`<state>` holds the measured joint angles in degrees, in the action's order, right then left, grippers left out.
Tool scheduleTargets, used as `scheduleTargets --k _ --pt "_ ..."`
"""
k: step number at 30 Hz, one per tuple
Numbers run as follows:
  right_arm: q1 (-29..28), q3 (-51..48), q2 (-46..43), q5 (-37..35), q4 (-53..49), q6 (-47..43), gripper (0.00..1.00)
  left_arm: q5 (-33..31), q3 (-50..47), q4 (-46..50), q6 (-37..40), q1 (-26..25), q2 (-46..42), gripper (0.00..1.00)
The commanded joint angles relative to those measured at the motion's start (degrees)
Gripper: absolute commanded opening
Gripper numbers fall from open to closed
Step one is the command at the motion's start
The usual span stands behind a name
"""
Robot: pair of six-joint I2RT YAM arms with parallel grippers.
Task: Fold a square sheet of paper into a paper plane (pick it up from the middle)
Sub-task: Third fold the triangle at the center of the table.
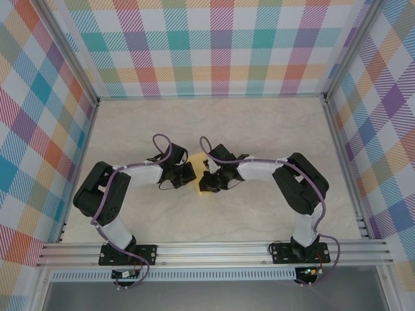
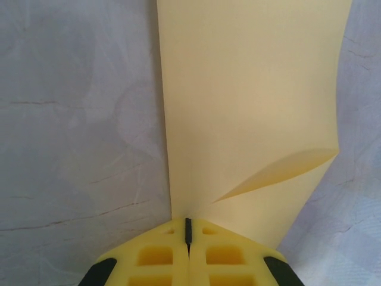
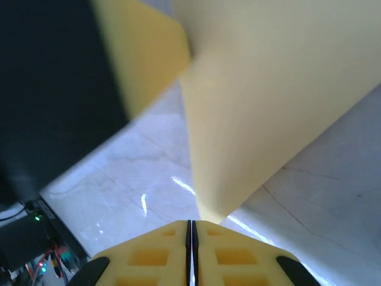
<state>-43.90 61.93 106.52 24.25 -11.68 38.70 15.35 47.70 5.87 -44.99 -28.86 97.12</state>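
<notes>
The square sheet of paper [image 1: 195,159] is plain yellow and is held up off the table between my two grippers at the table's middle. In the left wrist view the sheet [image 2: 250,107] rises from the tip of my left gripper [image 2: 188,221], whose jaws are shut on its lower edge; a diagonal crease runs across its right side. My right gripper [image 3: 191,222] has its jaws shut, with a corner of the sheet [image 3: 268,89] meeting its tip. From above, the left gripper [image 1: 192,173] and right gripper [image 1: 205,179] face each other closely.
The pale marble tabletop [image 1: 214,123] stretches away behind the grippers. Checked walls [image 1: 214,45] close in the back and both sides. The left gripper's dark body [image 3: 53,83] looms close at the upper left of the right wrist view.
</notes>
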Motion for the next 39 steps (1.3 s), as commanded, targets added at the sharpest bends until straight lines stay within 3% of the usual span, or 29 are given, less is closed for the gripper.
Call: scheduleTargets --k 1,10,15,21,26,32,39 --pt "2.6 1.1 -3.0 -4.6 -0.4 0.1 0.1 -2.4 1.1 3.0 3.9 -0.3 -0.4 0.03" --pt "4.7 7.4 1.7 -6.4 -2.2 1.6 0.1 1.6 4.8 4.0 19.2 0.2 2.2 0.02" --pt "4.8 7.4 4.2 -5.2 -0.2 4.8 0.1 4.6 6.3 5.0 23.3 0.7 3.2 0.03" --pt "4.8 8.0 6.2 -4.5 0.0 4.6 0.1 -2.2 5.3 5.7 19.0 2.0 -0.7 0.03" --pt "4.8 8.7 7.3 -1.3 0.5 3.3 0.1 1.5 4.7 3.4 16.3 1.9 -3.2 0.06" --pt "4.7 8.1 8.5 -0.6 1.0 4.5 0.1 0.4 0.6 1.9 11.8 1.9 -9.1 0.08" --pt "4.7 8.1 9.0 -3.5 1.1 8.0 0.1 6.6 -11.0 -11.1 -0.1 0.0 -16.6 0.11"
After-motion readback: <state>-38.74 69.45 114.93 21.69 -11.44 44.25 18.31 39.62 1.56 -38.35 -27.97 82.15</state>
